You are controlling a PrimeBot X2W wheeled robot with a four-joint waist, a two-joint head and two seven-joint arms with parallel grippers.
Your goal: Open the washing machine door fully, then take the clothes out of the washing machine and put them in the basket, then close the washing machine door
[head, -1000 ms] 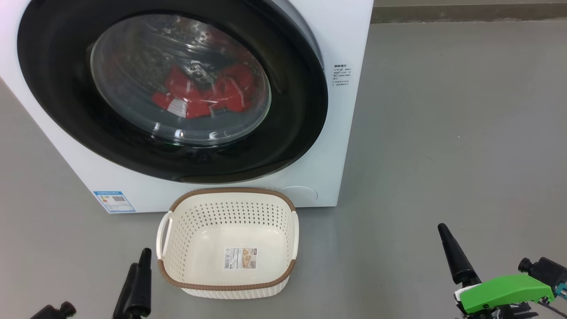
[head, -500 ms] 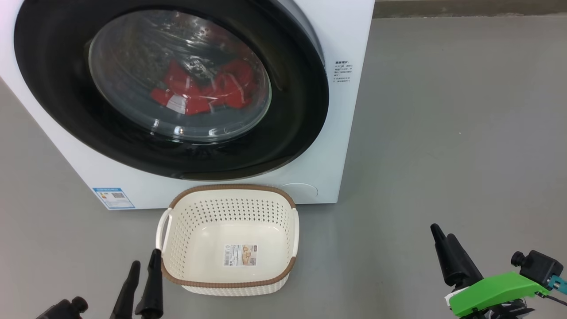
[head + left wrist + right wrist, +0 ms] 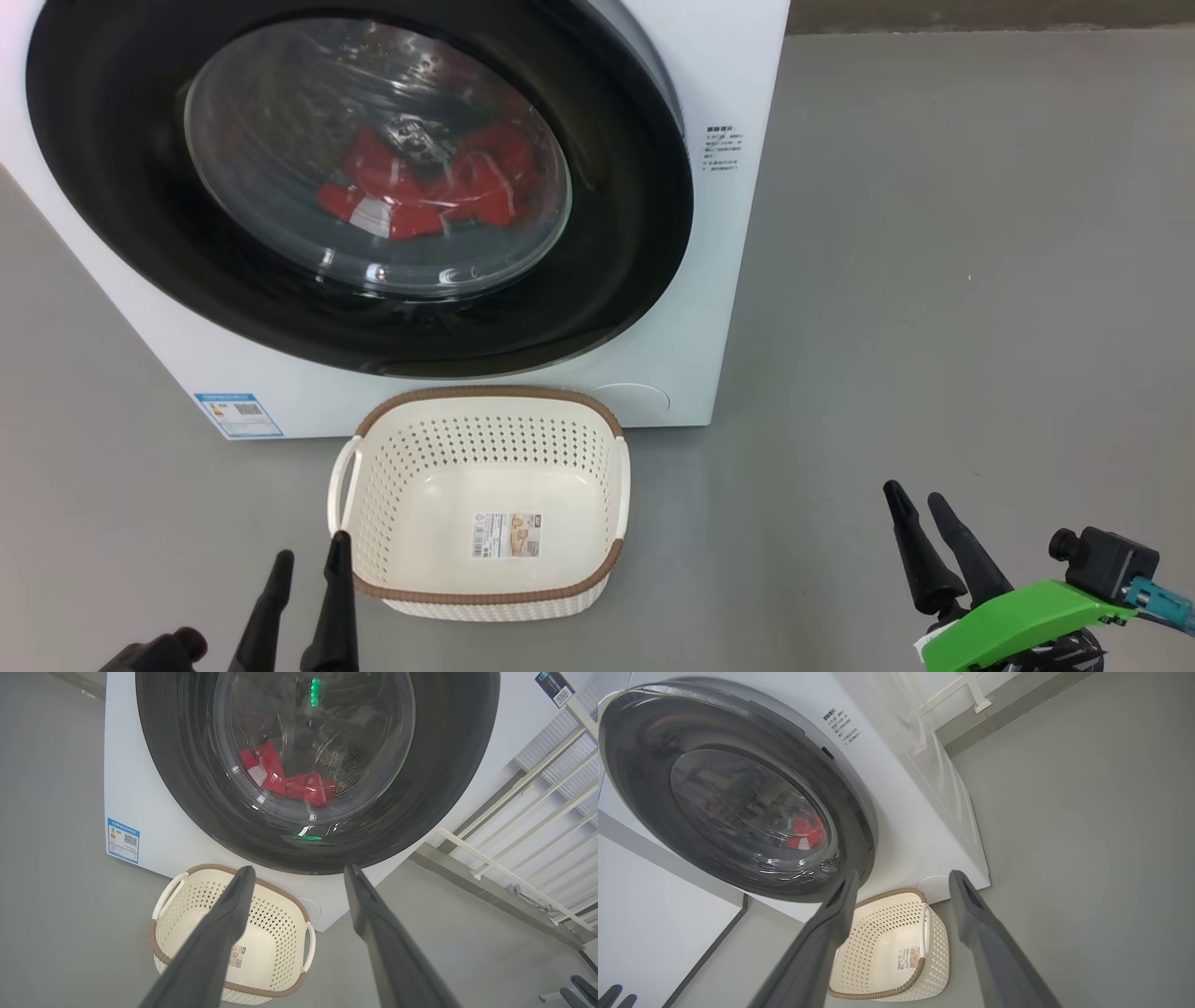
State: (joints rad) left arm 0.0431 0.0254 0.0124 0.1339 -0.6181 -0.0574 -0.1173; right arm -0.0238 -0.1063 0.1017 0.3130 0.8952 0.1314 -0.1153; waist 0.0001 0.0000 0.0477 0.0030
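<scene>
The white washing machine (image 3: pixel 738 75) stands ahead with its door (image 3: pixel 112 187) shut, a black rim around a bulging glass window. Red clothes (image 3: pixel 420 187) lie in the drum behind the glass, also seen as clothes (image 3: pixel 289 781) and clothes (image 3: pixel 808 830). The cream basket (image 3: pixel 485 394) sits empty on the floor right in front of the machine. My left gripper (image 3: pixel 312 549) is open, low beside the basket's near left corner. My right gripper (image 3: pixel 913 493) is open too, well to the right of the basket over bare floor. Neither holds anything.
Grey floor (image 3: pixel 934 280) stretches to the right of the machine. A blue label (image 3: pixel 238 415) and a round service flap (image 3: pixel 635 399) sit low on its front. A white railing (image 3: pixel 537 812) stands beyond the machine's side.
The left gripper has turned, close to the basket's near left corner. The right gripper has turned, its two fingers now showing apart. The head camera moved slightly.
</scene>
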